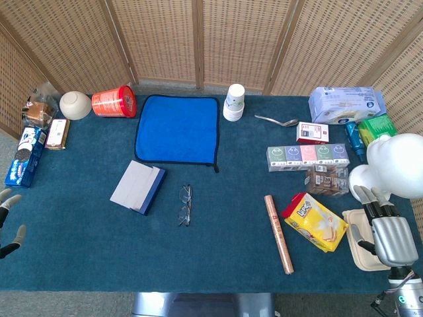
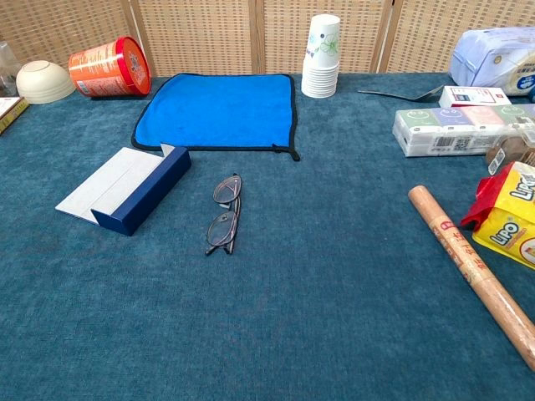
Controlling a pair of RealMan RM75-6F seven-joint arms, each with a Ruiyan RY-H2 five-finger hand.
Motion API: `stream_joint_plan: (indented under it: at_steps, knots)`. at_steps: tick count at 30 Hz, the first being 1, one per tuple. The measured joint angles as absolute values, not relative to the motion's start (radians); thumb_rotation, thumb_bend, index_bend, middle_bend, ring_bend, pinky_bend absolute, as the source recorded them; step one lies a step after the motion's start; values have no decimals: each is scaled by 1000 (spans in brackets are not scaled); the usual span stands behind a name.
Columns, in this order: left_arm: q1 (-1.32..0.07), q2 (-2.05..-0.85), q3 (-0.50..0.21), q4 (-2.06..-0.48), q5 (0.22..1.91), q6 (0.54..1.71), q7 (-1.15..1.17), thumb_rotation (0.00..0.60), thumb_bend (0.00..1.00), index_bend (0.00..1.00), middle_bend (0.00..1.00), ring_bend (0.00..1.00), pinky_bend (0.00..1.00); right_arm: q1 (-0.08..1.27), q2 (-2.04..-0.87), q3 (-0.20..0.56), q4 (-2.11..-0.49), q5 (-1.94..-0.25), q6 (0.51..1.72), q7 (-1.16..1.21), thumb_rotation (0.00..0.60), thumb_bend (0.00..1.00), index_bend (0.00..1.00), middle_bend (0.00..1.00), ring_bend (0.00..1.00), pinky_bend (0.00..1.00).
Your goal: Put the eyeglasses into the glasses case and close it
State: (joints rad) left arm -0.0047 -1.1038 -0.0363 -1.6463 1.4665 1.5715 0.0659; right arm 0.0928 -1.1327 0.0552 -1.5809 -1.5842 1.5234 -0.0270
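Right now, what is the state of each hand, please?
Left hand: open, fingers apart, holding nothing.
Right hand: holding nothing visible; open.

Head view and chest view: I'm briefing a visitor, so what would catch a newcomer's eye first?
Probably the bright blue cloth at the table's far middle. Just before it lie the folded eyeglasses, with the open glasses case to their left. A yellow snack bag and wooden roll crowd the right side.

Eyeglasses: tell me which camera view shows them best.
The chest view. There the eyeglasses are larger, with both lenses and the frame distinct, lying folded on the table right of the open glasses case. The head view shows the eyeglasses from above, whole but small and thin.
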Motion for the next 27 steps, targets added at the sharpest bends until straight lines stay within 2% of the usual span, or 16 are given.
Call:
stream_joint_plan:
  at_steps: [17, 27]
  knots:
    - [-19, -1094, -42, -1624, 1499, 1567, 52, 600, 364, 207, 163, 138, 123, 76, -1140, 47, -1582, -1582, 1540, -29, 600, 401, 0, 112, 92, 273]
    - [-101, -1093, -50, -1577, 1529, 1460, 16, 600, 364, 188, 160, 138, 114, 80, -1119, 51, -1617, -1580, 1533, -64, 600, 401, 0, 112, 91, 273]
